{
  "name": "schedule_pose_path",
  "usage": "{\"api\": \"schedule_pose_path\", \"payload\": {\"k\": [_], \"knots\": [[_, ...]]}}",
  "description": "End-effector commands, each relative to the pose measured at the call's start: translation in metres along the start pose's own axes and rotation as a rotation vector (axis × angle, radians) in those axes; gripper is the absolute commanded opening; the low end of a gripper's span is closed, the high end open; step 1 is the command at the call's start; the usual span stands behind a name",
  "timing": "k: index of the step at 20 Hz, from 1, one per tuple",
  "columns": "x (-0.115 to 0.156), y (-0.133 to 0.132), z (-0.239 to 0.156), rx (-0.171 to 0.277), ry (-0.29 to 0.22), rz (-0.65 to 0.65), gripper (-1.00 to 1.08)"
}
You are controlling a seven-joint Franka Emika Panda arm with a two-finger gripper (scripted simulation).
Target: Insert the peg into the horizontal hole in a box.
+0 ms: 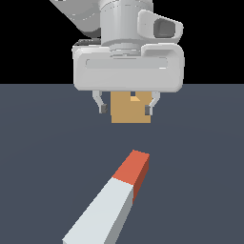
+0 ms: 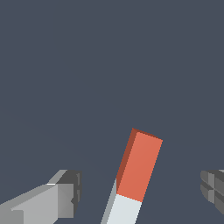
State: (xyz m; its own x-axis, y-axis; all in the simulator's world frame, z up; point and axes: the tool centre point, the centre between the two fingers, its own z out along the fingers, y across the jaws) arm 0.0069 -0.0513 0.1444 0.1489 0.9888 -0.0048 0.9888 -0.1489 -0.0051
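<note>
Hand (image 1: 126, 108) open above floor, peg (image 1: 110, 200) lying apart, box (image 1: 129, 113) behind

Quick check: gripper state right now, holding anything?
Gripper: open, jaws spread wide, holding nothing; the long grey-white square bar with a red-orange end lies untouched on the floor.

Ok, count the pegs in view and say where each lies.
1. The peg lies flat on the floor, untouched, red-orange end toward the box, which stands beyond it. The open hand hangs in front of the box. More pegs could lie outside both views.
</note>
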Motion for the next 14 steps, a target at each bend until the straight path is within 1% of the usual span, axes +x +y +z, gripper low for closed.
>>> {"api": "schedule_pose_path", "payload": {"k": [1,5,8,11,14], "knots": [[-0.028,0.001,0.015,0.0,-0.001,0.064,1.0],[-0.081,0.0,0.044,-0.003,0.0,0.193,1.0],[-0.11,-0.004,0.061,-0.004,0.002,0.263,1.0],[-0.128,-0.008,0.071,-0.005,0.003,0.308,1.0],[-0.135,-0.01,0.075,-0.005,0.004,0.325,1.0]]}}
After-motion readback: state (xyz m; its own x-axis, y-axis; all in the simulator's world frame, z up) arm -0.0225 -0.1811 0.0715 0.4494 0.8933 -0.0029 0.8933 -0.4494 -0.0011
